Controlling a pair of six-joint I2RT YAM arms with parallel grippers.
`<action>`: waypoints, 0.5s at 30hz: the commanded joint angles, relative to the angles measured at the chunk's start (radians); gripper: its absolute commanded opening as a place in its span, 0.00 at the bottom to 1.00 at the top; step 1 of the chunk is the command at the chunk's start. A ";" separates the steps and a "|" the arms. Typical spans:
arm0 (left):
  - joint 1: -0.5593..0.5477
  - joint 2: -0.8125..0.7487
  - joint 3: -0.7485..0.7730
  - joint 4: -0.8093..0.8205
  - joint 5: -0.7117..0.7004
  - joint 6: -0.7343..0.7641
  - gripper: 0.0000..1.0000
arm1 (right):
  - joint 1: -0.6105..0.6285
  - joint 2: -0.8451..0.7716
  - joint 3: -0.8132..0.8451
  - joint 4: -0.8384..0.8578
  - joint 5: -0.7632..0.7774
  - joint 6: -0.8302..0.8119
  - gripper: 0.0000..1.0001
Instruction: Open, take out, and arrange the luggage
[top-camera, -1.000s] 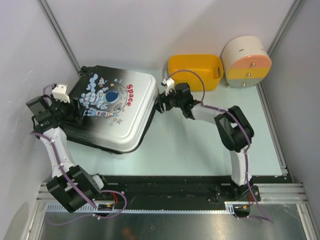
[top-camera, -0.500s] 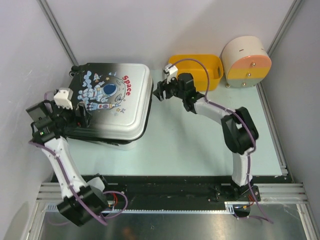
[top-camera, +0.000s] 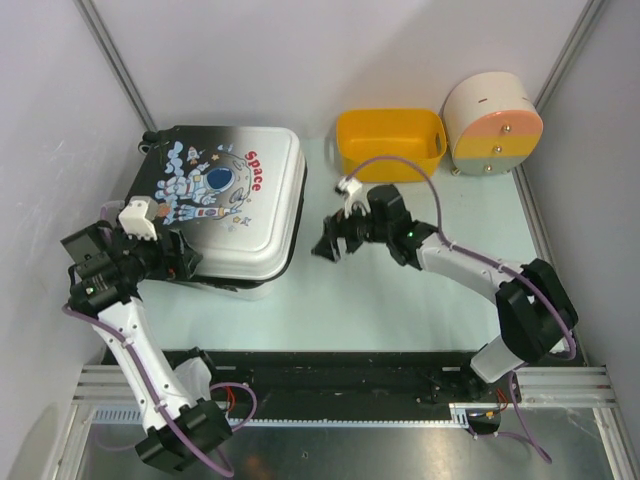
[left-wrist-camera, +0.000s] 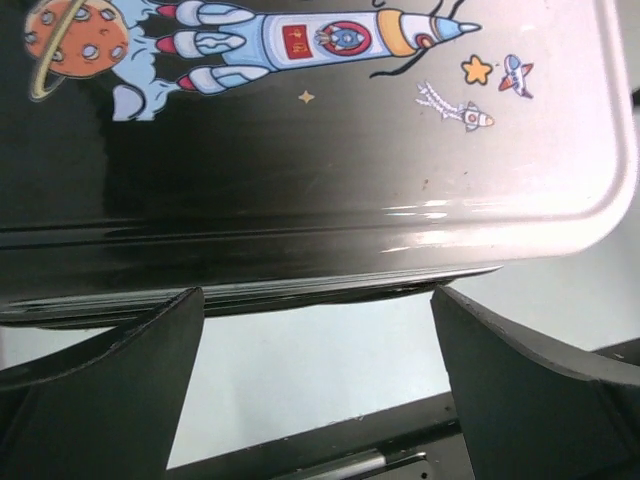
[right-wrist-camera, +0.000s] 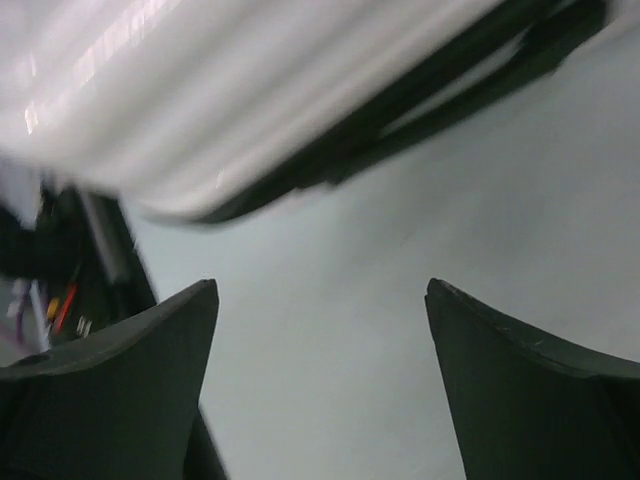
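left gripper (top-camera: 188, 264) wide open, empty, at the near left edge of the suitcase (top-camera: 240, 200). right gripper (top-camera: 325, 247) open, empty, over the table (top-camera: 400, 300) just right of the suitcase. suitcase lies closed, flat, far left.

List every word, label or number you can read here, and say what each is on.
"Space": red letters on the shell of the luggage.
Red panel on the rocket print, left wrist view: marks too small to read.
Yellow basket and round drawer box: no text visible.
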 joint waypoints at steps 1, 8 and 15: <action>0.005 0.038 0.054 -0.030 0.127 -0.088 1.00 | 0.061 -0.047 -0.131 0.087 -0.219 0.184 0.99; 0.007 0.081 0.102 -0.018 0.222 -0.154 1.00 | 0.129 0.017 -0.257 0.594 -0.298 0.392 1.00; 0.013 0.100 0.116 -0.001 0.227 -0.172 1.00 | 0.151 0.200 -0.176 0.727 -0.338 0.353 1.00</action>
